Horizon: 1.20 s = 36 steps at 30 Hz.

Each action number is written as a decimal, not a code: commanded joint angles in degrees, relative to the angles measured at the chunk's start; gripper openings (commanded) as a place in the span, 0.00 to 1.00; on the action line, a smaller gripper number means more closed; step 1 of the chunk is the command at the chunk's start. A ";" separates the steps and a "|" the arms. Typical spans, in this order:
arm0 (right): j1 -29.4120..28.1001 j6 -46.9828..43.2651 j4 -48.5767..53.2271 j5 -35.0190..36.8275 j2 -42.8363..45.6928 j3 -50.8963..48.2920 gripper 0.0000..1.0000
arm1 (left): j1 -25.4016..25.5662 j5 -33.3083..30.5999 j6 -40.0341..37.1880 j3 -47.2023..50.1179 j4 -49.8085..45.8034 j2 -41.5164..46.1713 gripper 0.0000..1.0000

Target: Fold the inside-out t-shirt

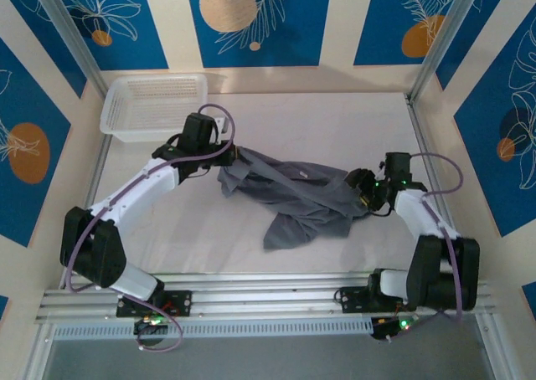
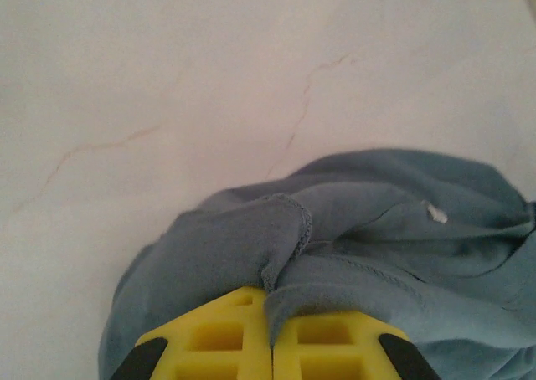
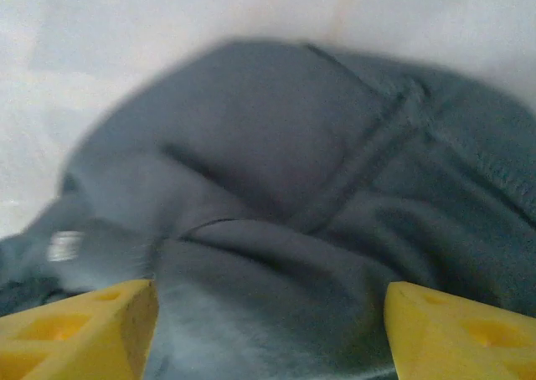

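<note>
The inside-out t-shirt [image 1: 293, 197] lies crumpled in the middle of the white table, stretched between the two arms, with one loose part trailing toward the near edge. At the shirt's left end, my left gripper [image 1: 230, 156] is shut on the fabric. In the left wrist view its yellow fingers [image 2: 218, 338] meet with a hemmed fold of the t-shirt [image 2: 377, 229] pinched between them. My right gripper [image 1: 363, 192] is at the shirt's right end. Its yellow fingers [image 3: 75, 326] stand wide apart and open over the grey cloth [image 3: 293, 154], which bulges between them.
A white plastic basket [image 1: 117, 119] sits at the back left corner of the table. Metal frame posts [image 1: 440, 37] rise at the back corners. A rail [image 1: 268, 300] runs along the near edge by the arm bases.
</note>
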<state>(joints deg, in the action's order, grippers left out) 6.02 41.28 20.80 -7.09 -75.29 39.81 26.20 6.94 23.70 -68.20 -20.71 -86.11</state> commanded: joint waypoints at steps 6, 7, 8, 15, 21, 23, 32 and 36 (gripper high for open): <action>-1.36 -0.51 -2.42 -1.17 -0.82 0.97 0.00 | -0.27 0.27 0.56 1.15 -2.06 -1.18 0.00; -1.52 -0.72 -1.84 -0.07 1.19 1.46 0.00 | -0.27 -0.28 0.44 0.92 -2.37 -0.64 0.00; -1.47 -0.91 -1.08 0.57 2.97 1.98 0.00 | -0.27 -0.85 0.31 0.52 -2.77 -0.19 0.00; -2.32 -0.98 8.49 3.69 20.77 14.55 0.00 | -1.31 -4.96 -1.77 -7.50 -8.75 9.38 0.00; -4.46 -3.07 8.20 6.03 29.25 35.60 0.00 | -1.41 -5.31 -4.68 -21.27 -11.24 22.65 0.00; -5.06 -3.60 5.73 6.48 30.30 39.92 0.00 | -1.41 -2.74 -5.34 -22.90 -8.48 26.44 0.00; -5.45 -1.80 1.45 1.79 32.20 53.00 0.00 | -1.41 3.38 -5.31 -26.44 -5.75 35.04 0.00; -5.15 -3.67 1.92 3.17 31.93 58.10 0.00 | -1.41 1.78 -6.90 -27.54 -6.25 36.76 0.00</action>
<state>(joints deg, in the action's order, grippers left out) 0.71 39.13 24.91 -6.20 -43.72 94.11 25.50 9.56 18.79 -95.26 -27.00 -50.30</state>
